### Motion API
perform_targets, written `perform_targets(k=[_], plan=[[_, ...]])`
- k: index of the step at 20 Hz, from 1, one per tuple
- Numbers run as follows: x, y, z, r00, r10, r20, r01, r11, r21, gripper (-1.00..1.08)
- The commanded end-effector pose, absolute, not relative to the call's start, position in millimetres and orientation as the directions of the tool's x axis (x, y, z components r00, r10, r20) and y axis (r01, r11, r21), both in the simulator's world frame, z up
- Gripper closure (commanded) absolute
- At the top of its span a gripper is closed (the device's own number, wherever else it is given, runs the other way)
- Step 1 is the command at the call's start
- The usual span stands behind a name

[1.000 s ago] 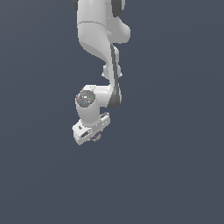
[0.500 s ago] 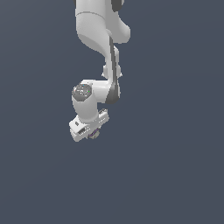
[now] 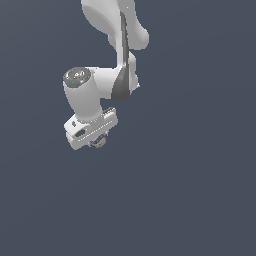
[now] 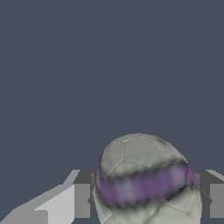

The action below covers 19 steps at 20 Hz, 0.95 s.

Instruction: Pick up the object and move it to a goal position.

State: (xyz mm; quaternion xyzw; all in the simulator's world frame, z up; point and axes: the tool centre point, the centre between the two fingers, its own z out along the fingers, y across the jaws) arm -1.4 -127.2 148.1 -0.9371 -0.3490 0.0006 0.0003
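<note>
The object is a small greyish ball with a purple stripe (image 4: 144, 179). In the wrist view it sits between my two fingers (image 4: 81, 199), which press on it from both sides. In the exterior view the ball (image 3: 98, 142) peeks out under the white hand of my gripper (image 3: 96, 141), which hangs from the arm over the plain dark grey ground. The gripper is shut on the ball. My fingers are mostly hidden behind the hand in the exterior view.
Only the uniform dark grey surface (image 3: 190, 190) shows around the arm. The white arm links (image 3: 110, 30) rise toward the upper part of the exterior view.
The gripper with the ball has moved toward the exterior view's left and slightly upward over the last second. The grip on the ball has stayed the same.
</note>
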Motion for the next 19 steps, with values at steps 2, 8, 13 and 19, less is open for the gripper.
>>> perform_targets(k=[2,8,13,19], plan=[[-5.1,-137.9,185.0,0.756,0.655,0.0,0.655,-0.756,0.0,1.08],[-9.0,-152.5,233.3,0.756,0.655,0.0,0.655,-0.756,0.0,1.08],[-10.3,-159.8,256.6,0.756,0.655,0.0,0.655,-0.756,0.0,1.08],[-9.5,-163.1,264.0,0.756,0.654,0.0,0.654,-0.756,0.0,1.08]])
